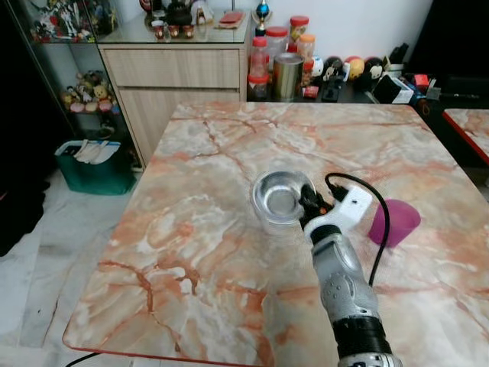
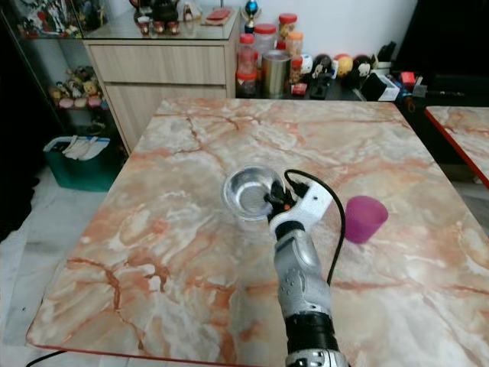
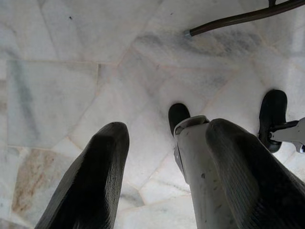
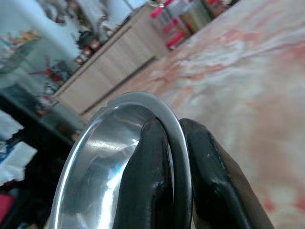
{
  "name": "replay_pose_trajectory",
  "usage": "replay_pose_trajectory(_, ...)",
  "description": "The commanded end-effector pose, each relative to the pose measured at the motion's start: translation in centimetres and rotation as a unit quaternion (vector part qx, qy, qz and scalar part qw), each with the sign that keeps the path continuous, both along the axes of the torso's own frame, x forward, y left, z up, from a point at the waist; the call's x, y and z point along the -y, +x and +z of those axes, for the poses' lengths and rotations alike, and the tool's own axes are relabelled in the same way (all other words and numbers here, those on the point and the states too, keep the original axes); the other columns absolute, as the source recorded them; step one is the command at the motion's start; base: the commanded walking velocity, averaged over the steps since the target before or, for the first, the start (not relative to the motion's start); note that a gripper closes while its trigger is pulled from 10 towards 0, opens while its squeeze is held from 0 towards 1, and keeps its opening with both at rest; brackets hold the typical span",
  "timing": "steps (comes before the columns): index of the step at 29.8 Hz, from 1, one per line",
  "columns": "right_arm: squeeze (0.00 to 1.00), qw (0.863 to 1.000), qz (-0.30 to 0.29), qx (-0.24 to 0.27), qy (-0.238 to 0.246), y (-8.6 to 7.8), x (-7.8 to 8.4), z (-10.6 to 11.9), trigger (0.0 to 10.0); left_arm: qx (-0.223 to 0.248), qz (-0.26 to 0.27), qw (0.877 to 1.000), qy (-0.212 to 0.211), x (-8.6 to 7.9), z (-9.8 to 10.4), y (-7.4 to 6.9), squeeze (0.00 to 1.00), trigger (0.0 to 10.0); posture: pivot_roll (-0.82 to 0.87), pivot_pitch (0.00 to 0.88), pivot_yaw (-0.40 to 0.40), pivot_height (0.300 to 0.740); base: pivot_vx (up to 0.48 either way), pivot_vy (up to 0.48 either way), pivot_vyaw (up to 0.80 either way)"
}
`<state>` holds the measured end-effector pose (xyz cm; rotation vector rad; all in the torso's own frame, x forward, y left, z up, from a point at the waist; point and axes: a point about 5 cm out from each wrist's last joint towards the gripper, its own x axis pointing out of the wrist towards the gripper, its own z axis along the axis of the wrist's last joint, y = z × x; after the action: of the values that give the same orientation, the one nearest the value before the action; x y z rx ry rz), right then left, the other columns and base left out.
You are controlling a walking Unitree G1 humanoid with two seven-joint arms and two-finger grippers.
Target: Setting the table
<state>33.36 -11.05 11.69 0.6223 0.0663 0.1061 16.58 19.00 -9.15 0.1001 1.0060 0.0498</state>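
Observation:
A shiny steel bowl (image 1: 278, 200) is held up over the middle of the marble table (image 1: 191, 252). My right gripper (image 1: 309, 205) is shut on the bowl's right rim; in the right wrist view one black finger (image 4: 147, 181) sits inside the rim (image 4: 119, 106) and the other outside. A purple plastic cup (image 1: 393, 222) stands upside down on the table to the right of the gripper. My left gripper (image 3: 162, 176) hangs open over the pale floor tiles, nothing between its fingers.
A wooden cabinet (image 1: 176, 84) with jars (image 1: 275, 42) and small figures beside it stands beyond the table's far edge. A green bin (image 1: 95, 164) sits on the floor at the left. A second table's red edge (image 1: 466, 134) is at the far right.

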Motion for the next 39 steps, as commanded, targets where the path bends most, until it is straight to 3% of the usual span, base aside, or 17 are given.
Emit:
replay_pose_trajectory(1, 0.0, 1.0, 0.007, 0.02, 0.013, 0.5, -0.9, 1.0, 10.0, -0.001, -0.014, 1.0, 0.013, -0.3, 0.1, 0.1, 0.0, 10.0, 0.02, 0.0, 0.001, 0.736, 0.0, 0.0, 0.0)
replay_pose_trajectory(12, 0.0, 0.997, 0.025, 0.069, 0.02, 1.1, -1.5, 2.8, 10.0, 0.002, -0.01, 1.0, 0.009, 0.0, 0.1, 0.3, 0.0, 10.0, 0.02, 0.0, -0.009, 0.736, 0.0, -0.355, 0.0)
replay_pose_trajectory(39, 0.0, 0.996, 0.031, 0.085, 0.021, 1.1, -1.7, 3.4, 10.0, -0.002, -0.002, 1.0, 0.005, 0.0, 0.1, 0.3, 0.0, 10.0, 0.02, 0.0, -0.011, 0.736, 0.0, -0.388, 0.0)
